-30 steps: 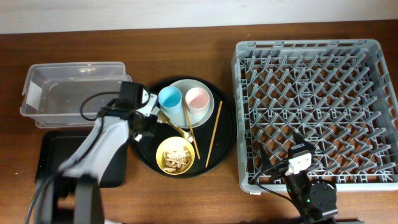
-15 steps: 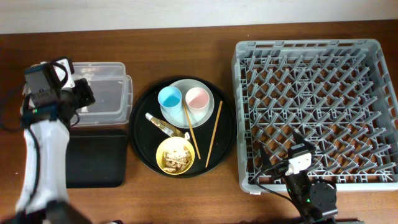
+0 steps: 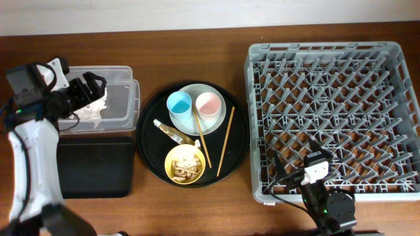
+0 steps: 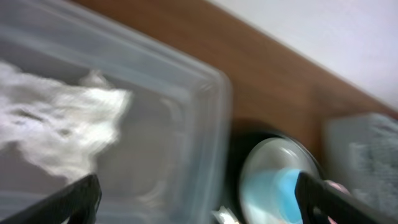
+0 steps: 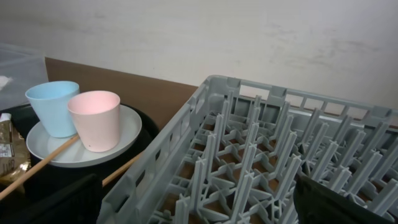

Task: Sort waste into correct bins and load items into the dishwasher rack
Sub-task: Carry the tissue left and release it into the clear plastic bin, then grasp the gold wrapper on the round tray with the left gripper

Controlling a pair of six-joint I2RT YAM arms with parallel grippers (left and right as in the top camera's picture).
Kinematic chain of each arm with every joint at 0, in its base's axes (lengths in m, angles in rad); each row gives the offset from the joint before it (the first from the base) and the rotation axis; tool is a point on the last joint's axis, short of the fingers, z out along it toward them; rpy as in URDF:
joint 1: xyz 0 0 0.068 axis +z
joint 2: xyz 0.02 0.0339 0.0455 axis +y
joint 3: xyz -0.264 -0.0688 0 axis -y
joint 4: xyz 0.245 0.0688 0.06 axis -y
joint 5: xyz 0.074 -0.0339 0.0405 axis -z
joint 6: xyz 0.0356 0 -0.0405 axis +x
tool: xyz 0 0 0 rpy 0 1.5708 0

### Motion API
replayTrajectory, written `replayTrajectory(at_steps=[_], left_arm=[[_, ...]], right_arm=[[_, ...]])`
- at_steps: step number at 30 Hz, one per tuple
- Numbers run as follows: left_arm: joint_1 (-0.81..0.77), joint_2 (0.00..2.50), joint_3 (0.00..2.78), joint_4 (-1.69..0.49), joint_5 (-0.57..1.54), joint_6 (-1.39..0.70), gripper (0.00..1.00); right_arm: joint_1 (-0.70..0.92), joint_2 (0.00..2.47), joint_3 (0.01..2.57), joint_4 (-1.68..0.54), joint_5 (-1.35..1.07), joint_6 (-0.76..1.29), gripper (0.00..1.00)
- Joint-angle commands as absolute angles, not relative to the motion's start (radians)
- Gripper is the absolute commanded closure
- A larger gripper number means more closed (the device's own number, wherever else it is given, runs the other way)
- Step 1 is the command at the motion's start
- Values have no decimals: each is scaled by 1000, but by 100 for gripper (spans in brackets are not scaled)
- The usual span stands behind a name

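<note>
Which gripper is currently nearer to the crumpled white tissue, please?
Left. The left gripper hovers just above the tissue, which lies in the clear tub. The right gripper is far across the table, at the dishwasher rack's front edge.

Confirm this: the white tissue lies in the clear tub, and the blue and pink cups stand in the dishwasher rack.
Wrong on the cups. The white tissue lies in the clear tub, but the blue cup and pink cup stand on the plate beside the dishwasher rack, as the overhead view shows.
</note>
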State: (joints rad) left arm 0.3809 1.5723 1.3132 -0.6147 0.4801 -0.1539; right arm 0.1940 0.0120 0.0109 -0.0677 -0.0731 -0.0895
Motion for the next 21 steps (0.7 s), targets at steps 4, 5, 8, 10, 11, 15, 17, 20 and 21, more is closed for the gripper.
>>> replayTrajectory(at_steps=[4,5,8,10,11,15,17,20,21], left_arm=[[348,1479,1327,-1038,699,-186,100],[326,1479,1327,-1101,619,-186,100],[173,1479,1319,-1170,497,-189,100],[4,1479,1288,-1127,267,-352,100],[-91,1479,1261,-1089,132,-459,98],[-292,1479,1180,-937,-33,-633,81],[-313,1480,1119,-865,-40,-690,71],[-313,1482,985,-698,-84,-715,56],[-313,1482,952,-649,-84,-720,56]], right_arm=[[187,5,6,-72,-75,-88,2],[187,5,6,-72,-75,-88,2],[187,5,6,-72,-75,-88,2],[187,6,6,-72,-75,-88,2],[187,5,6,-72,-75,-88,2],[187,5,6,-72,-75,-88,2],[187,5,6,-72,-75,-88,2],[187,5,6,-72,-75,-88,2],[187,5,6,-72,-75,-88,2]])
